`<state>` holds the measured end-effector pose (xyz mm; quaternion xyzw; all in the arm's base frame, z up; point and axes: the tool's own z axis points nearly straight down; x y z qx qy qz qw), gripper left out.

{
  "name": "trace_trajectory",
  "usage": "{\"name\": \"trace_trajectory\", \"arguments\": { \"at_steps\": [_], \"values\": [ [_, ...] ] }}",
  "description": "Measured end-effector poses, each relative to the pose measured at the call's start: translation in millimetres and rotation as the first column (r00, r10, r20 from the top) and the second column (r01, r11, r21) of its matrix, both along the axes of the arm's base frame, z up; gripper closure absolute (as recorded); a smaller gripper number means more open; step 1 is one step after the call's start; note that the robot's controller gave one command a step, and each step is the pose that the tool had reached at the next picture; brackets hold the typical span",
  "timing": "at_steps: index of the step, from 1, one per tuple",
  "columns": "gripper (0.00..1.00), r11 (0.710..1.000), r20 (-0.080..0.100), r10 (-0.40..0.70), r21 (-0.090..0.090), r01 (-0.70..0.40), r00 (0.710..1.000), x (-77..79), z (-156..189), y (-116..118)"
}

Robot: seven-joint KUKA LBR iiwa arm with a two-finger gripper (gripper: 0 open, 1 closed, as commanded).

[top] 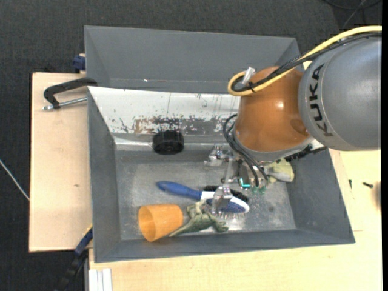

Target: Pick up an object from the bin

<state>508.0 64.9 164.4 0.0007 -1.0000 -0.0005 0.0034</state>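
A pale wooden board is lying under the grey metal bin (103, 180). The arm (345, 96) is reaching in from the right, its jaws hanging low over the blue-and-white brush (182, 190) lying flat mid-floor; can't tell if they are open or gripping it. An orange cup (159, 222) is lying on its side lower-left, a greenish crumpled thing (203, 220) touching it. A black round cap (168, 142) is sitting well apart by the far wall.

Bright, even light falls from above. The grey metal bin (151, 105) shows a pale glare on its far wall, upper middle of the frame; soft shadow lies beneath the rounded orange wrist cover (270, 111).
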Motion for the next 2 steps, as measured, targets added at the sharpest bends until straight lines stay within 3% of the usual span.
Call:
{"name": "trace_trajectory", "arguments": {
  "at_steps": [1,2],
  "values": [
    [0.00,0.966,0.007,-0.257,-0.002,0.257,0.966,11.8,-74.7,-12.4],
    [1.00,0.968,-0.018,-0.252,-0.004,0.252,0.967,6.3,-77.3,-8.8]
  ]
}}
